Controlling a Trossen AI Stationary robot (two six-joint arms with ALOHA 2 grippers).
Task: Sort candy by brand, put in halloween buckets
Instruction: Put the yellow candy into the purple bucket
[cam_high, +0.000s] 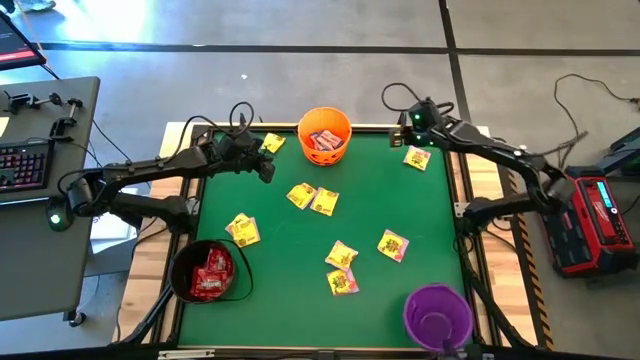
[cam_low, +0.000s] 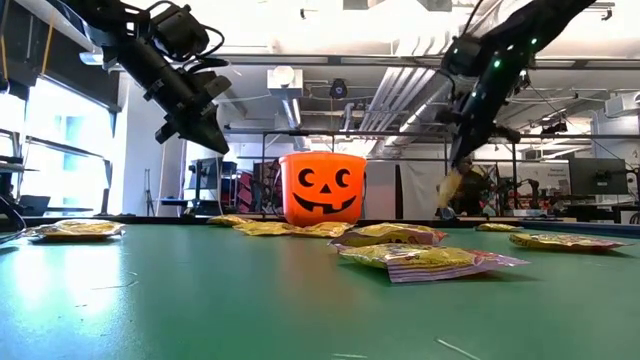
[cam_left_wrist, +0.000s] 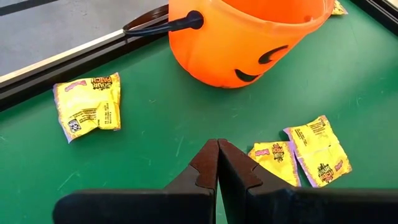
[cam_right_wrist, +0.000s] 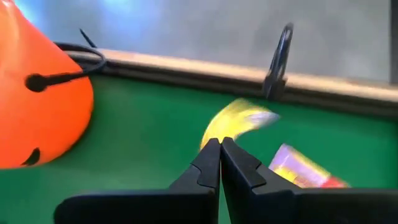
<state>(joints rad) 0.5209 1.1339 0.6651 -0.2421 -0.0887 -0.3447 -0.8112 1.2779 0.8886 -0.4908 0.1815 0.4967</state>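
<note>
Right gripper (cam_right_wrist: 219, 144) pinches yellow candy (cam_right_wrist: 233, 124); another packet (cam_left_wrist: 88, 104) reads "Sour Patch".

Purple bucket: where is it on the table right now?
In the high view the purple bucket stands at the table's near right corner, below the right arm, with a yellow candy packet up and to its left as nearest neighbour.

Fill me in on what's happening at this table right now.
Two robot arms are sorting wrapped candy into Halloween buckets on a green table. The right gripper, near the far right corner, is shut on a yellow packet and holds it above the table. The left gripper is shut and empty, raised beside the orange bucket. Red candy already fills the black bucket; the purple bucket looks empty. Other yellow packets lie scattered on the table.
</note>
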